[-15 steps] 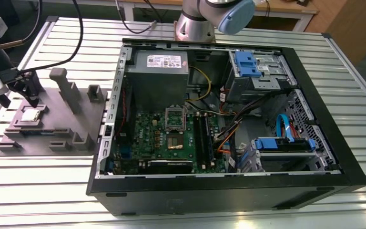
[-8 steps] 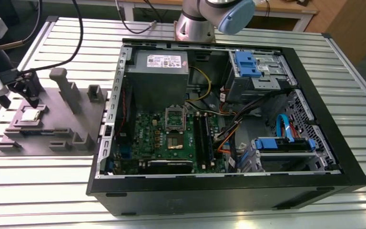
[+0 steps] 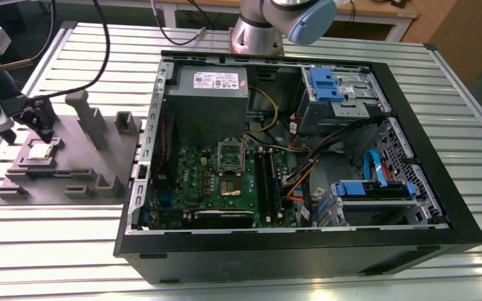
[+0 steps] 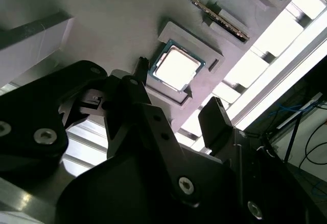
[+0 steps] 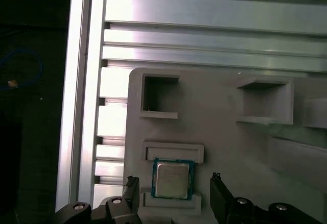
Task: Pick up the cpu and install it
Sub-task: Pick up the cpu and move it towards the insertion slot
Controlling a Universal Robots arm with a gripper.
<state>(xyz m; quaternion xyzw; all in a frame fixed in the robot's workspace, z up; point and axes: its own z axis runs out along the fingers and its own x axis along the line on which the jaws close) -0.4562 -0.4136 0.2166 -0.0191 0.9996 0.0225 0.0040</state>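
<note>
The cpu (image 3: 42, 152) is a small silver square chip lying flat in a recess of the grey moulded plate (image 3: 73, 172), at the exterior view's left. My gripper (image 3: 25, 128) hovers just above it, open and holding nothing. In both wrist views the two black fingers stand apart on either side of the cpu (image 5: 172, 179) (image 4: 176, 67), with the gripper (image 5: 172, 184) (image 4: 177, 83) centred over it and not touching it. The motherboard's socket (image 3: 230, 153) sits inside the open computer case (image 3: 442, 207).
The moulded plate carries upright blocks (image 3: 90, 119) close to the gripper. A large grey box with a white label (image 3: 210, 88), blue drive brackets (image 3: 325, 84) and loose cables fill the case. The slatted metal table (image 3: 48, 251) lies all round.
</note>
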